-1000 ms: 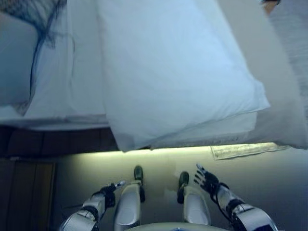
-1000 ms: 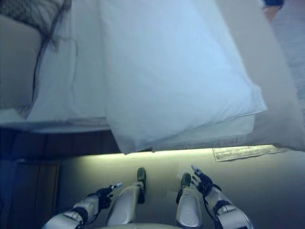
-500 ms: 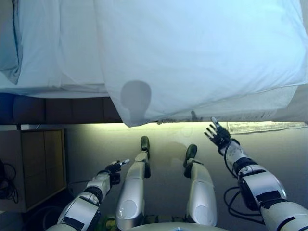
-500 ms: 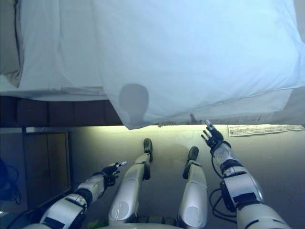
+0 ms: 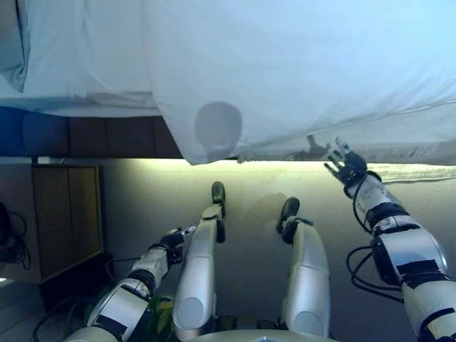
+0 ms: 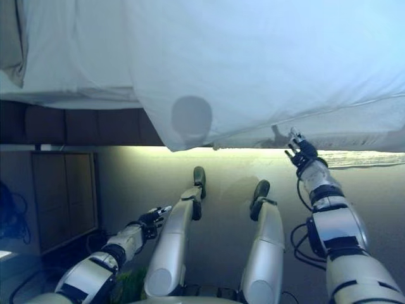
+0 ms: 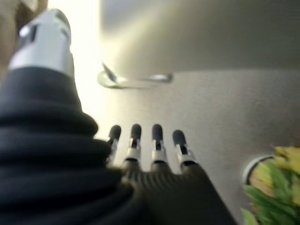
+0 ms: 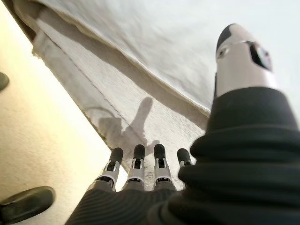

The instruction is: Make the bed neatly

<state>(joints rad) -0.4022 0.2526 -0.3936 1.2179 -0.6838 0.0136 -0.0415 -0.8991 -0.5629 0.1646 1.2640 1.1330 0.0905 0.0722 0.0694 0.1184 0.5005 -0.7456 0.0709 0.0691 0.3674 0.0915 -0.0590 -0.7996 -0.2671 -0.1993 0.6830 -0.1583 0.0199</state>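
Duvet [image 5: 299,71] above open right hand [image 5: 347,165]

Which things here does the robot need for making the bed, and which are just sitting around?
For the job:
white duvet, hanging over the bed's edge
white sheet beside it
right hand, open, reaching up at the duvet's edge
left hand, open, low beside the left leg

Just around:
wooden cabinet
grey floor

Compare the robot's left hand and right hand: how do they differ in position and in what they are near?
The right hand is raised and stretched forward to the hanging edge of the white duvet; the left hand hangs low beside the body, far from the bed. The right wrist view shows bedding just past the fingers; the left wrist view shows floor and a leafy plant. Both hands are open and hold nothing.
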